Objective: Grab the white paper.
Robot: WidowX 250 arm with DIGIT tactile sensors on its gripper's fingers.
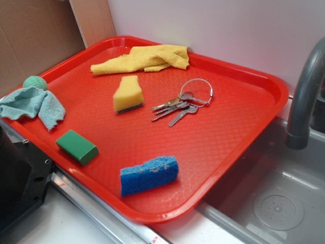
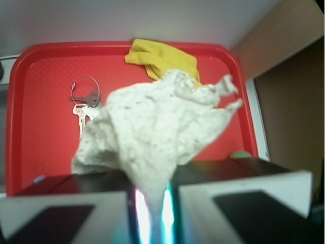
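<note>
I'm seeing white paper (image 2: pixel 157 132) pinched between fingers (image 2: pixel 152 213) in wrist view — wad billowing up from jaws, hanging above red tray (image 2: pixel 40 101), keys (image 2: pixel 84 104) and yellow cloth (image 2: pixel 160 61) beyond. Exterior view showing neither paper nor fingers — I'm judging grab done.

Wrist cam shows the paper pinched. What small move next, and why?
Probably keep the end effector shut and raise it slightly. The crumpled white paper wad is pinched between the fingers and hangs above the red plastic tray; the exterior view shows no paper on the tray, so it seems grabbed.
</note>
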